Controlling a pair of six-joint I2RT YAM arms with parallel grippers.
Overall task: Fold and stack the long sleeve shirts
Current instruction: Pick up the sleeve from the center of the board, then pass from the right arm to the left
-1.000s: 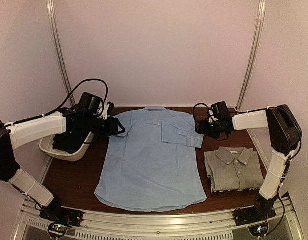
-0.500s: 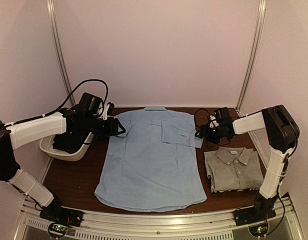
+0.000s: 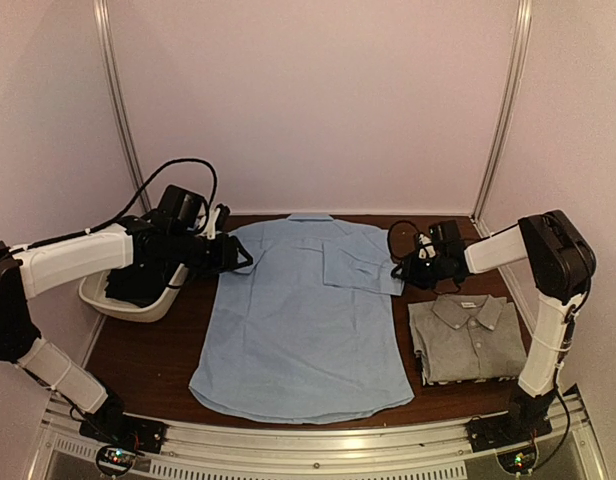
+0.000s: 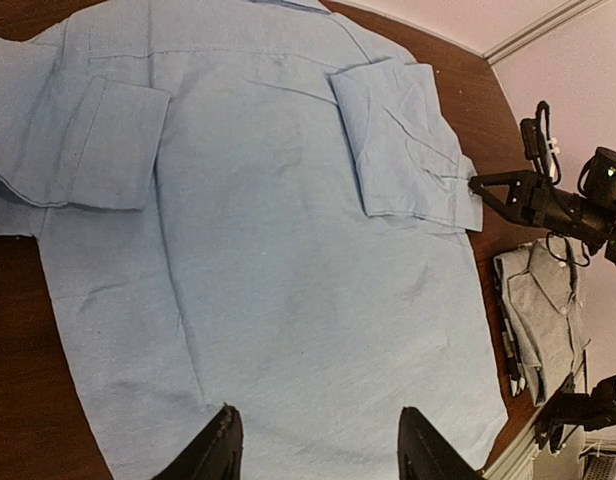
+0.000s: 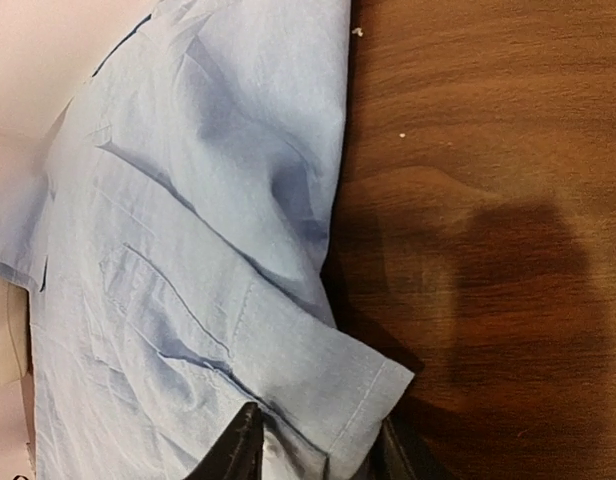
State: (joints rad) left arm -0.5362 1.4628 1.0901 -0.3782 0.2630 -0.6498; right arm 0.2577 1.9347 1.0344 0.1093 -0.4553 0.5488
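Right gripper (image 5: 313,452) straddles the cuff (image 5: 328,385) of the light blue shirt (image 3: 303,330). Sleeve runs off toward 10 o'clock, top view. Can't tell if clamped. Left gripper (image 4: 318,450) spread, empty, farther off.

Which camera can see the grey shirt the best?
The top camera. It shows the whole folded grey shirt from above, collar and all. The left wrist camera catches it small and sideways at the picture's edge. The right wrist camera doesn't show it at all.
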